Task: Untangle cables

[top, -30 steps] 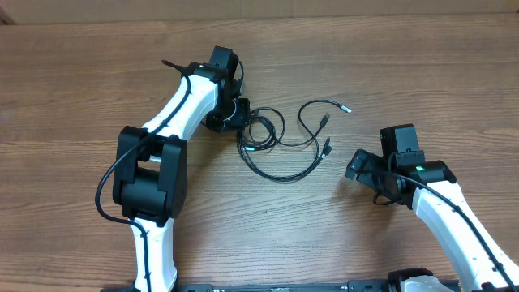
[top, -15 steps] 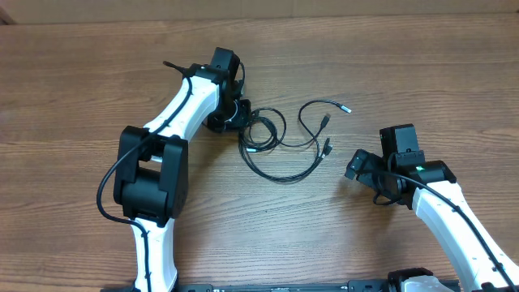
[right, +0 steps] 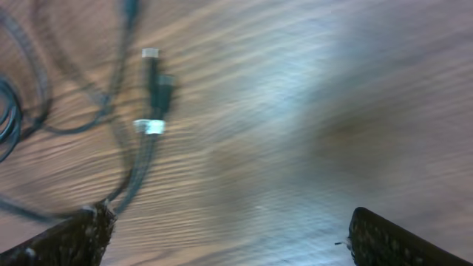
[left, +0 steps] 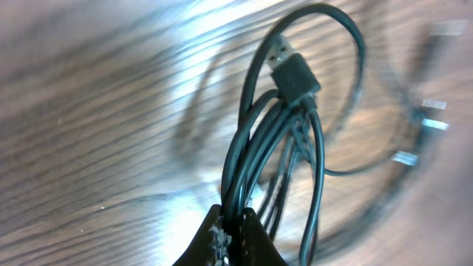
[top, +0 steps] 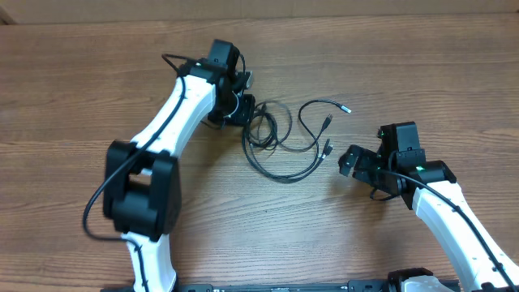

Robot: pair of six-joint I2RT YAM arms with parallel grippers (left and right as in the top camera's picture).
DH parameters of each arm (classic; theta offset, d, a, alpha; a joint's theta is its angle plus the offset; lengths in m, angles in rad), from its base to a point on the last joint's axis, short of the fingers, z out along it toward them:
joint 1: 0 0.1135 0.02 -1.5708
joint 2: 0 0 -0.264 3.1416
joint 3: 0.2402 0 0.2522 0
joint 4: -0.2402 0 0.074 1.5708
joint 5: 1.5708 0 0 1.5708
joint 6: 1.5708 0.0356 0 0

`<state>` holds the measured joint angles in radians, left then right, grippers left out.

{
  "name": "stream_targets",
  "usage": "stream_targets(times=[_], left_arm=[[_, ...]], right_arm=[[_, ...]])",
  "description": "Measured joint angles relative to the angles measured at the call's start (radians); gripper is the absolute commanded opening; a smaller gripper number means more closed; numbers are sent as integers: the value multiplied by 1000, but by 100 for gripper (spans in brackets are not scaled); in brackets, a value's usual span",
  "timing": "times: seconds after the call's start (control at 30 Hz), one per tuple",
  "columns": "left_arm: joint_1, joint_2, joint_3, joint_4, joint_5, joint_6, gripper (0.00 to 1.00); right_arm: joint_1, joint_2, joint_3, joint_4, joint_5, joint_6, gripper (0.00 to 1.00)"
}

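Since the earlier frame the left gripper (top: 241, 105) has risen, dragging the cables (top: 261, 131), which lie at centre frame — thin, black, limp, light.

Left wrist: its fingers (left: 212, 240) are clamped on bunched strands at bottom centre, and a USB plug (left: 295, 75) hangs above.

Right wrist: the right gripper (right: 228, 222) stands wide apart; the silver-tipped plugs (right: 151, 92) at upper left look like the easiest hold.

White links (top: 185, 101) and boxy black joints (top: 147, 191) on left arm (top: 165, 123) and right arm (top: 454, 219); thin black wiring (top: 86, 219) looped beside each; small green light (top: 419, 169) near right wrist; rough black fingers (right: 380, 240) on right gripper (right: 230, 235).
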<state>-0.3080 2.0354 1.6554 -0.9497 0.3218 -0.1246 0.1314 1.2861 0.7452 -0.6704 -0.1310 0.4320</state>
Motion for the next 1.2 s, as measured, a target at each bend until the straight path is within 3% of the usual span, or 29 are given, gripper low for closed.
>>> stream_targets(times=[0.1,0.23,0.57,0.67,0.8,1.2], left_arm=[[0,-66,0,-4,77,58,4],[0,-90,1,-38,184,133,4],[-40,-89,1,-113,277,312,4],[-61,-89,1,-114,314,356,4],[-96,-89,1,-114,377,415,4],[-122,-89,1,-75,562,472,4]], right_arm=[[0,0,0,73,-114,-53,92],[0,0,-1,151,-251,-116,92],[0,0,-1,313,-443,-184,88],[0,0,-1,317,-466,-193,87],[0,0,-1,300,-466,-201,76],[0,1,-1,198,-350,-205,76]])
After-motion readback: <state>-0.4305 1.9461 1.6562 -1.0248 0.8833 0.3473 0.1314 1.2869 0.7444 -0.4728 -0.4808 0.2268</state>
